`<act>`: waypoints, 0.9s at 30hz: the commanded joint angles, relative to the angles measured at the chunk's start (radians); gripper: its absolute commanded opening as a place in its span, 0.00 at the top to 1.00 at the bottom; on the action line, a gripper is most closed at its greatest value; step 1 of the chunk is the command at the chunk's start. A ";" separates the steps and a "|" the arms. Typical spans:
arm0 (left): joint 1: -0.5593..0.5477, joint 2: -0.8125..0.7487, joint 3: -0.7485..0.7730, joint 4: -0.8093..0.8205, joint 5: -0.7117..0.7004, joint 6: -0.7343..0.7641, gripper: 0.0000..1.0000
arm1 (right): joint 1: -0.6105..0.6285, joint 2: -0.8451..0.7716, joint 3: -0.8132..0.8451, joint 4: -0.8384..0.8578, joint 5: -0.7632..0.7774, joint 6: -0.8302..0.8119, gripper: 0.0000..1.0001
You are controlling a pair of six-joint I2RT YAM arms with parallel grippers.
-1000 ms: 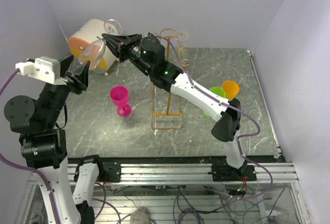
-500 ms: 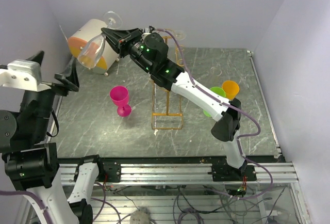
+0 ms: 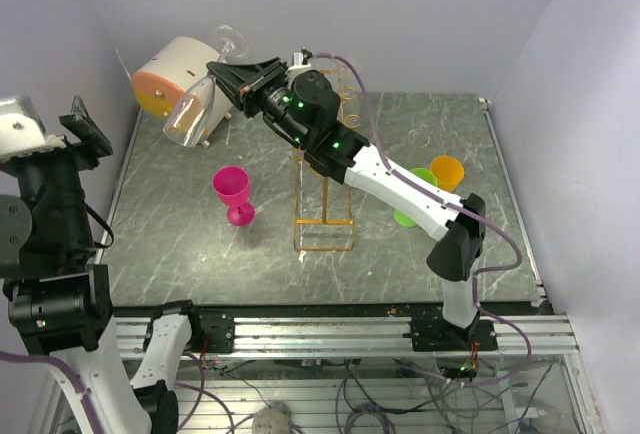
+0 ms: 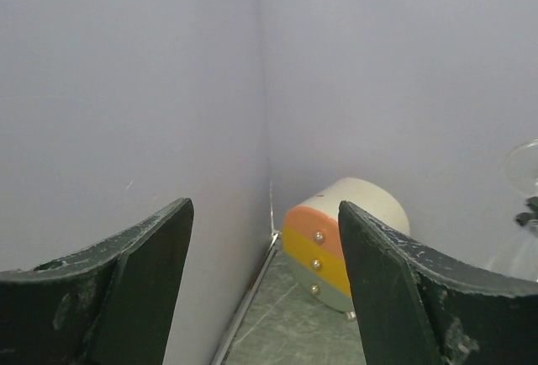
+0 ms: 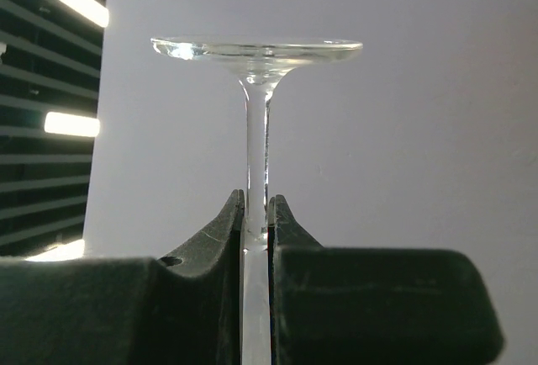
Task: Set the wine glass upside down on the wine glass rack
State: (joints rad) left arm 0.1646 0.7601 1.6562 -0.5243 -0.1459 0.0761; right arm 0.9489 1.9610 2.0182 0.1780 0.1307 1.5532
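My right gripper (image 3: 226, 72) is shut on the stem of a clear wine glass (image 3: 188, 114), held high over the table's far left. The bowl hangs down to the left and the foot points up. In the right wrist view the stem (image 5: 255, 171) is pinched between my fingers, with the round foot (image 5: 256, 48) above. The golden wire wine glass rack (image 3: 325, 226) stands mid-table, right of the glass. My left gripper (image 3: 88, 126) is open and empty at the far left; in its wrist view (image 4: 265, 272) it faces the back left corner.
A cream cylinder with an orange, yellow and grey face (image 3: 170, 74) (image 4: 324, 256) lies at the back left. A pink goblet (image 3: 233, 194) stands left of the rack. Green (image 3: 420, 189) and orange (image 3: 447, 172) cups sit to the right.
My left gripper has let go of the glass bowl and pulled back to the far left. My right gripper now holds the glass alone, with the bowl tilted further down.
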 commanded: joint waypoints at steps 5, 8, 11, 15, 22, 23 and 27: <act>0.004 0.084 -0.008 -0.080 -0.030 0.014 0.20 | -0.004 -0.050 0.008 0.108 -0.037 -0.129 1.00; 0.006 0.098 -0.009 -0.095 -0.022 0.019 0.20 | -0.006 -0.062 -0.001 0.106 -0.050 -0.202 1.00; 0.007 0.120 -0.006 -0.125 -0.010 0.029 0.20 | -0.020 -0.112 -0.080 0.148 -0.066 -0.274 1.00; 0.008 0.148 -0.005 -0.165 0.034 0.030 0.20 | -0.067 -0.199 -0.205 0.219 -0.100 -0.323 1.00; 0.021 0.167 -0.025 -0.183 0.102 0.034 0.20 | -0.114 -0.327 -0.305 0.227 -0.141 -0.538 1.00; 0.023 0.173 -0.025 -0.191 0.107 0.034 0.20 | -0.116 -0.348 -0.313 0.218 -0.145 -0.584 1.00; 0.027 0.200 -0.026 -0.227 0.151 0.036 0.20 | -0.127 -0.451 -0.344 0.142 -0.123 -0.783 1.00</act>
State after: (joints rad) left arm 0.1822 0.9367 1.6386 -0.7113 -0.0654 0.0998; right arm 0.8265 1.6234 1.6951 0.3218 0.0101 1.0054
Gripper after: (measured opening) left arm 0.801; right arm 0.068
